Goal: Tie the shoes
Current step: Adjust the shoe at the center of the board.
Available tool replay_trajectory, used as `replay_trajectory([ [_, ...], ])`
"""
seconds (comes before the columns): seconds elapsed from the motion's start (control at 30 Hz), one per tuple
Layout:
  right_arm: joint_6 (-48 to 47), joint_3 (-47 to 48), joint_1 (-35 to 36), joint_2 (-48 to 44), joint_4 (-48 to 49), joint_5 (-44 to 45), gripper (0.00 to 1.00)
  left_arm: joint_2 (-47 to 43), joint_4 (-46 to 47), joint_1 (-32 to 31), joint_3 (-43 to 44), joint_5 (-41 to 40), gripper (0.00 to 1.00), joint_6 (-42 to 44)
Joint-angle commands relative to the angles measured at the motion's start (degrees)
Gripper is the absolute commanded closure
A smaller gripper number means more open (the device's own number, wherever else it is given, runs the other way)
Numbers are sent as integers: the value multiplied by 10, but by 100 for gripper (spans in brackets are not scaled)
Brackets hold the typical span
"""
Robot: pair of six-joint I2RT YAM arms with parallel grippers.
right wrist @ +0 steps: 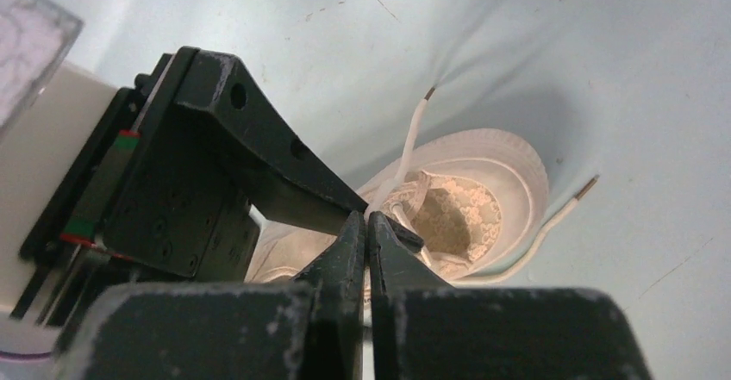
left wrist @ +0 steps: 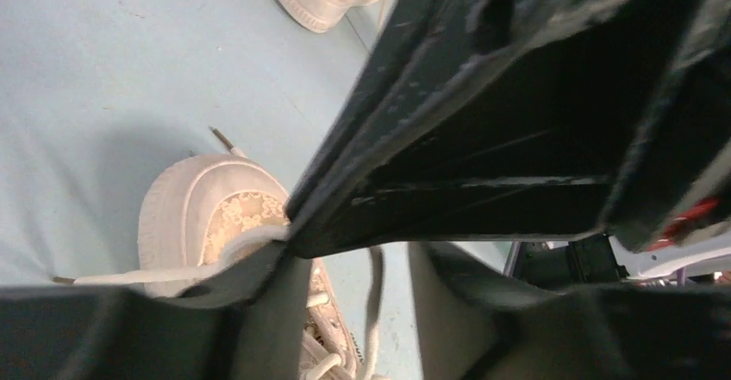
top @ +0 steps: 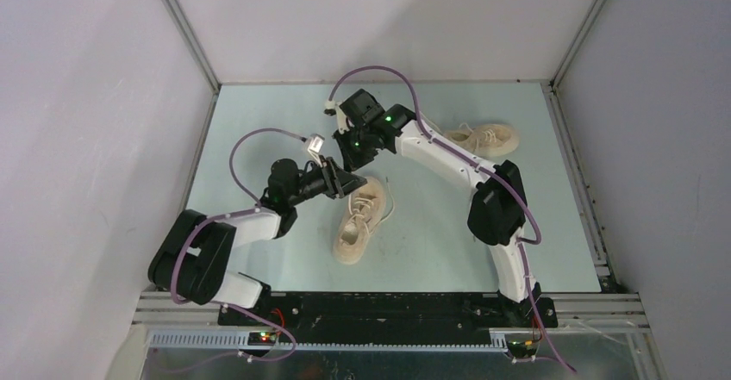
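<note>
My left gripper [top: 346, 182], jaws apart and empty, hovers over the near shoe [top: 358, 225] at mid-table. The shoe's long axis runs near-to-far, toe away from me by my judgement. It looks light and soft, best worked by its limp lace [right wrist: 412, 143], which my right gripper [right wrist: 369, 221] pinches tight. The other shoe [top: 487, 139] lies far right.

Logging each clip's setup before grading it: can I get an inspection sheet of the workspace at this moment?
Surface: pale blue table, faint scuffs.
Job's things: near shoe under both grippers, laces untied, one end on the table, the other held up at the right gripper; far shoe lies farther back to its right, apart from it.
Clutter: nothing seen.
Grippers: left gripper open over the near shoe; right gripper shut, tips at a lace, grip unconfirmed.
Cables: purple cables loop over both arms.
Surroundings: pale walls, metal frame posts.
</note>
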Motion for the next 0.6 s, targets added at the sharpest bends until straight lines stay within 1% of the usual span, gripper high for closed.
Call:
replay_trajectory([
  [0.0, 21, -1, -3, -33, 9, 5, 100, 15, 89, -17, 21, 20, 66, 14],
  [0.03, 20, -2, -4, -33, 9, 5, 100, 19, 89, -17, 21, 24, 70, 15],
  [0.07, 20, -4, -5, -34, 9, 7, 100, 22, 89, -17, 20, 26, 81, 16],
  [0.1, 17, -5, -6, -35, 10, 9, 98, 25, 89, -18, 20, 28, 86, 18],
  [0.13, 13, -7, -6, -39, 9, 12, 91, 26, 87, -17, 18, 28, 93, 18],
  [0.17, 0, -8, -11, -42, 9, 11, 87, 25, 87, -16, 16, 24, 98, 19],
  [0.2, -6, -12, -16, -50, 9, 1, 78, 23, 85, -15, 14, 23, 99, 20],
  [0.23, -15, -17, -29, -61, 9, -6, 75, 17, 82, -13, 14, 23, 100, 25],
  [0.27, -22, -30, -35, -68, 9, -19, 68, 10, 71, -12, 13, 23, 100, 28],
  [0.3, -24, -51, -48, -82, 9, -23, 65, 6, 62, -10, 12, 24, 100, 36],
  [0.33, -28, -65, -55, -89, 9, -24, 56, -1, 58, -9, 9, 23, 100, 38],
  [0.37, -28, -92, -66, -101, 10, -26, 45, -7, 50, -9, 8, 21, 100, 43],
  [0.4, -29, -121, -77, -111, 12, -28, 41, -9, 45, -9, 7, 20, 100, 47],
  [0.43, -30, -134, -81, -114, 14, -28, 34, -13, 36, -9, 7, 17, 100, 49],
  [0.5, -35, -165, -87, -117, 16, -31, 32, -15, 16, -8, 11, 10, 100, 53],
  [0.57, -36, -185, -87, -108, 18, -32, 36, -17, -21, -8, 22, 1, 99, 58],
])
